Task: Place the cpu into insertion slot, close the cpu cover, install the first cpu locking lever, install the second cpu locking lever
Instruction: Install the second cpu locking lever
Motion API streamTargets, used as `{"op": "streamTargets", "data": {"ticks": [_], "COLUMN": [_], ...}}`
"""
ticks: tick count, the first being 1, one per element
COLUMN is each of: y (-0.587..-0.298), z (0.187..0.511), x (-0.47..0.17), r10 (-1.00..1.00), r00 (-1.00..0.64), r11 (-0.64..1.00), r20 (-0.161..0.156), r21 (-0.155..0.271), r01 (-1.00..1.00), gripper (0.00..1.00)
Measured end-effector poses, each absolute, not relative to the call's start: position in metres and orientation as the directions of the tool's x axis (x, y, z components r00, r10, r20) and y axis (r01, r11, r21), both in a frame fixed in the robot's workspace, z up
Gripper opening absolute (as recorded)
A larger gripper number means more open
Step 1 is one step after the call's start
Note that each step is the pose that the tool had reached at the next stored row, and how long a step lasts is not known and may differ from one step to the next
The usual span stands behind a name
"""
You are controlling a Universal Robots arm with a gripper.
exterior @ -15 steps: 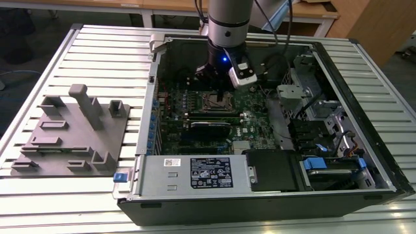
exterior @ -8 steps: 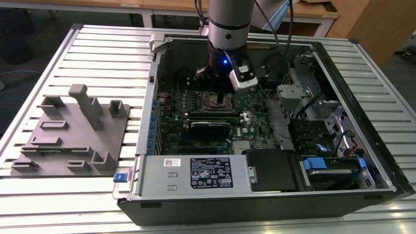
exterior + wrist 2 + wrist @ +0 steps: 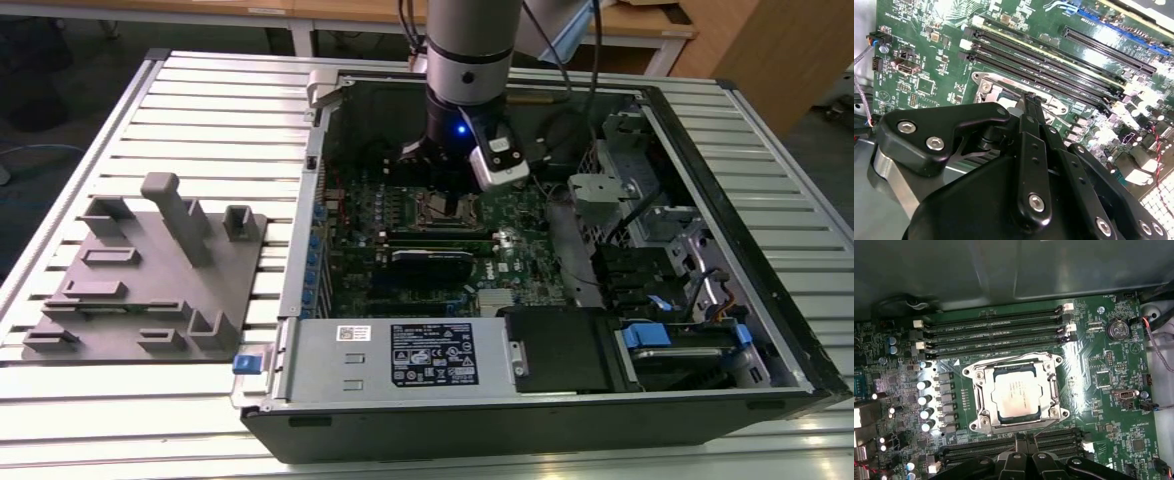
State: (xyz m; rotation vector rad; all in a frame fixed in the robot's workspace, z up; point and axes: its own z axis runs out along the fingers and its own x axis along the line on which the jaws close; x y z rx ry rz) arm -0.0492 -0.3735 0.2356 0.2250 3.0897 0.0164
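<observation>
The cpu [image 3: 1016, 392], a dull silver square chip, lies flat in the insertion slot [image 3: 985, 416] on the green motherboard [image 3: 1104, 375]. The silvery cpu cover [image 3: 1050, 371] lies down around the chip and frames it. Thin wire levers run along the cover's edges; one lever [image 3: 1056, 390] lies alongside it. My gripper [image 3: 1026, 438] hovers just off one edge of the socket, its black fingers [image 3: 1030, 107] pressed together with nothing between them. In the exterior view the gripper [image 3: 437, 168] hangs over the socket [image 3: 447, 210] inside the open computer case.
Long black memory slots [image 3: 999, 330] flank the socket on two sides. A row of silver capacitors [image 3: 926, 390] stands beside it. The case walls [image 3: 307, 230], drive cage [image 3: 667, 345] and cables [image 3: 587, 190] ring the board. A grey fixture plate [image 3: 147, 270] sits at the exterior view's left.
</observation>
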Motion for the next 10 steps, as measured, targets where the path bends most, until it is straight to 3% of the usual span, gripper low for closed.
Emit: {"op": "streamTargets", "data": {"ticks": [10], "y": [-0.3762], "z": [0.2349], "x": [-0.0594], "r10": [0.142], "r00": [-0.989], "r11": [0.990], "r20": [-0.043], "r21": [0.014], "r01": [0.141], "gripper": [0.11]}}
